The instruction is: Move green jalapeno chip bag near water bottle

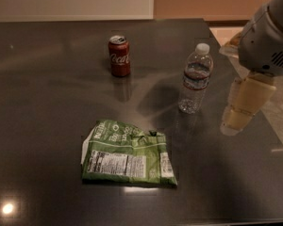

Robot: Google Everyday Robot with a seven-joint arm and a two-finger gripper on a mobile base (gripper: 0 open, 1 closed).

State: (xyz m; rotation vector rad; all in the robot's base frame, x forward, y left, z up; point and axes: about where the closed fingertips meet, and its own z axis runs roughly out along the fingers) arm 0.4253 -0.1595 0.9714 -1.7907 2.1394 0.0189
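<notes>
The green jalapeno chip bag (128, 154) lies flat and crumpled on the dark table, front centre, with its white nutrition label facing up. The water bottle (195, 79) stands upright to the bag's upper right, clear with a white cap. My gripper (240, 109) hangs from the grey arm at the right edge, just right of the bottle and above the table near its right side. It holds nothing that I can see. It is well apart from the bag.
A red Coca-Cola can (119, 55) stands upright behind the bag, left of the bottle. The dark table (42, 107) ends at its right edge close to the gripper, with pale floor beyond. A wall runs behind the table.
</notes>
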